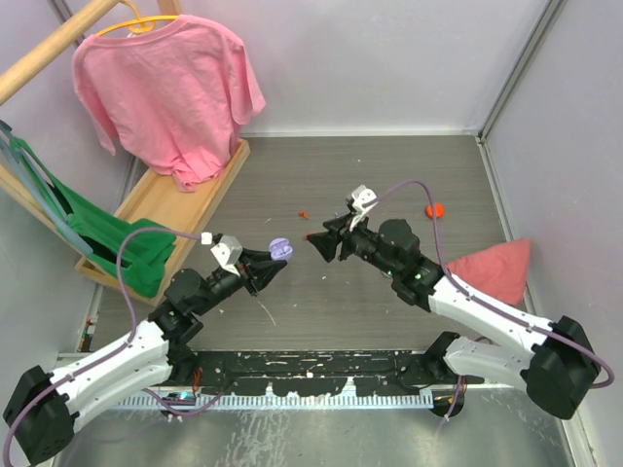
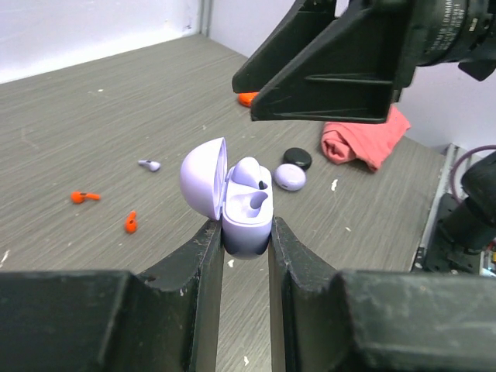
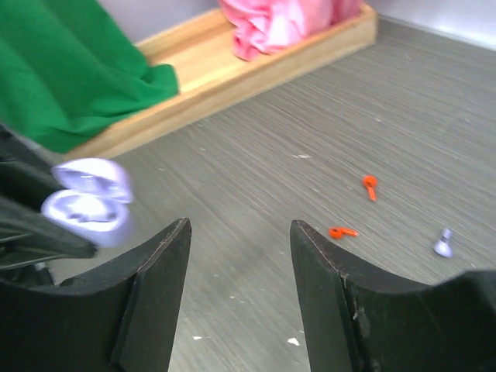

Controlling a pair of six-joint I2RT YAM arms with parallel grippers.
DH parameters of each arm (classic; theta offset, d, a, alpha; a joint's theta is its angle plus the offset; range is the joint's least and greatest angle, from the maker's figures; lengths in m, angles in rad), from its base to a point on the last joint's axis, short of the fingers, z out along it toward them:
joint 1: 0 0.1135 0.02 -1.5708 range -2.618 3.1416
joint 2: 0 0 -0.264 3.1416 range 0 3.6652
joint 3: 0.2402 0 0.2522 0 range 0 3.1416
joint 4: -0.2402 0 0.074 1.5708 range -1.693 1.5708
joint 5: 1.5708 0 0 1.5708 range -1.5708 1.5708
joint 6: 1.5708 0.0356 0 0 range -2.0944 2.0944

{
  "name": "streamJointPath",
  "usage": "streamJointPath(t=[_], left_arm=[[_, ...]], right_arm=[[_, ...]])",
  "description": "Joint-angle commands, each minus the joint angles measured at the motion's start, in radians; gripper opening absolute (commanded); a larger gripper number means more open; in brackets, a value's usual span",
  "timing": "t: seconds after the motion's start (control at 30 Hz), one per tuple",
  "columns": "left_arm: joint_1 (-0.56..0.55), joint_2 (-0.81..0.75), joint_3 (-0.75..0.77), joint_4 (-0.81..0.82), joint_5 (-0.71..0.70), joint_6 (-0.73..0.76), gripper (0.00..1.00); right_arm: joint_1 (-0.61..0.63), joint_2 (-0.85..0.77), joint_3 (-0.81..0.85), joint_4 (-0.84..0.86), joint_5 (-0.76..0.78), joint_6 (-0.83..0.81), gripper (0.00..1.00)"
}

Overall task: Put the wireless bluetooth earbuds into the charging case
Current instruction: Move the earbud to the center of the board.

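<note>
Seeing pink shirt (image 1: pixel 165 92) hanging far left on a hanger, green cloth (image 1: pixel 88 229) draping over the wooden tray (image 1: pixel 185 199) under it.

Seeing left claw (image 2: pixel 246 236) nearly closed, pinching the lilac charging case (image 2: pixel 246 217) by its lower body, one finger on each side. Holding it up above the desk (image 1: pixel 389 175), left of centre in the top view. Showing lid (image 2: pixel 203 178) hinged open and tipped back to the left in the left wrist view. Showing seated lilac earbud (image 2: pixel 248 172) sitting in the well farther from that camera.

Spotting loose lilac earbud (image 2: pixel 149 164) lying on the desk beyond the case, to its left. Spotting two orange earbuds (image 2: pixel 85 197) (image 2: pixel 130 223) nearer that camera, apart from each other and from the lilac one.

Seeing right claw (image 3: pixel 240 226) facing the left claw from the right, tips near the case but not touching it. Standing clearly parted, gripping nothing, only bare desk showing between its fingers in the right wrist view. Catching the case blurred at the left edge of that view, so not reading any detail there.

Spotting black puck (image 2: pixel 297 157) and lilac disc (image 2: pixel 290 177) just beside each other on the desk, past the held case. Spotting orange disc (image 1: pixel 434 209) farther right, and red cloth (image 1: pixel 492 270) bunched up near the desk's right edge.
</note>
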Motion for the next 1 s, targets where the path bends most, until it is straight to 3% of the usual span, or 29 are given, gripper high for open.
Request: streamJointPath(t=[0.0,0.37,0.7,0.97], left_arm=[[0.004,-0.058,0.008,-0.084,-0.102,0.062,0.0],[0.004,-0.101,-0.029,-0.144,-0.184,0.105,0.0],[0.004,-0.145,-0.03,-0.196,-0.221,0.116,0.0],[0.003,-0.143,-0.035,-0.196,-0.234,0.121,0.0]], right_arm=[[-0.072,0.086,0.075,-0.12,0.056,-0.008,0.6],[-0.245,0.375,0.139,-0.111,0.13,0.027,0.55],[-0.302,0.703,0.317,-0.065,0.159,0.01,0.43],[-0.303,0.846,0.447,-0.086,0.17,-0.025,0.39]])
